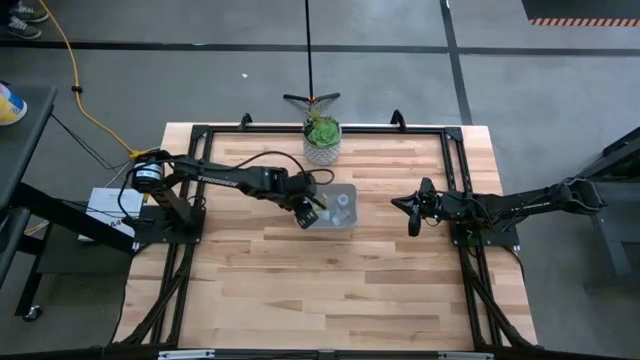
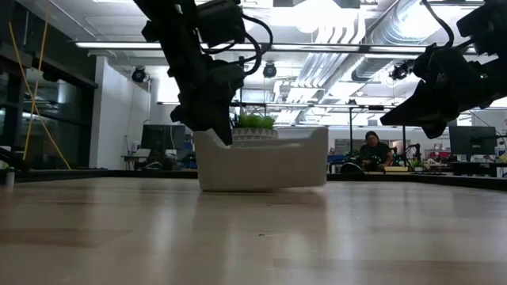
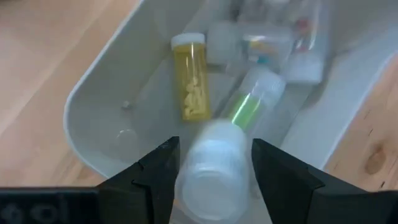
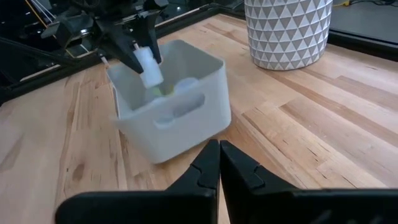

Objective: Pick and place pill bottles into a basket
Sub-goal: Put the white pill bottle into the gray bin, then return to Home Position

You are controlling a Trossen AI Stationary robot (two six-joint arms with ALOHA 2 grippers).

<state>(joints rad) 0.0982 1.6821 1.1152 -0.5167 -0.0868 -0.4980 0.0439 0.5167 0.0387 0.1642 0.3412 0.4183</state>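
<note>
The light-grey basket stands on the wooden table near its middle; it also shows in the right wrist view and the low view. Inside lie a yellowish pill bottle, a green-labelled bottle and several more bottles at the far end. My left gripper is over the basket's left end, opening around a whitish pill bottle. My right gripper waits shut and empty to the right of the basket, above the table. My left gripper is releasing the whitish pill bottle's body between its two fingers, which come from above and slant down over the basket's left end. The bottle sticks out below the fingertips, tilted, clear of the basket's floor.
A white patterned pot with a green plant stands just beyond the basket, near the far edge. Black frame rails run along the table's sides. Bare wood lies on the near side of the basket. A person sits far behind the table.
</note>
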